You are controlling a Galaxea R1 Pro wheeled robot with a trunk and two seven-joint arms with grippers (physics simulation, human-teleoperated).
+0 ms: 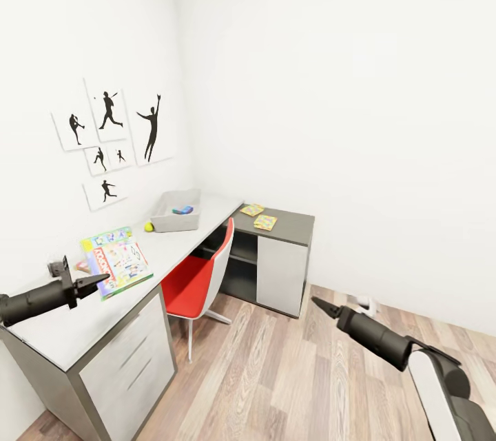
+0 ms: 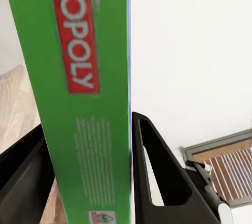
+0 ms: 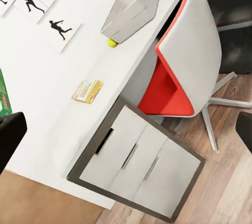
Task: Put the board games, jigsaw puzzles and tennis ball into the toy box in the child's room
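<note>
My left gripper [image 1: 93, 281] is shut on the edge of a green Monopoly board game [image 1: 118, 260], holding it over the near end of the table [image 1: 172, 241]. In the left wrist view the game's green side [image 2: 86, 129] sits between both black fingers [image 2: 157, 182]. Further along the table stands the grey toy box [image 1: 176, 211] with a blue thing [image 1: 182, 209] inside, and the tennis ball [image 1: 149, 226] lies beside it. Two jigsaw puzzles [image 1: 252, 209] [image 1: 265, 222] lie on the lower dark section. A small colourful board game [image 3: 87, 90] lies flat on the table. My right gripper [image 1: 318, 303] hangs open over the floor.
A red and white chair [image 1: 203, 275] is tucked under the table between the white drawer unit [image 1: 127, 358] and the dark cabinet [image 1: 279, 269]. Black ball-player pictures [image 1: 110, 141] hang on the left wall. Wood-plank floor [image 1: 289, 379] spreads in front, with a small white object [image 1: 365, 303] by the far wall.
</note>
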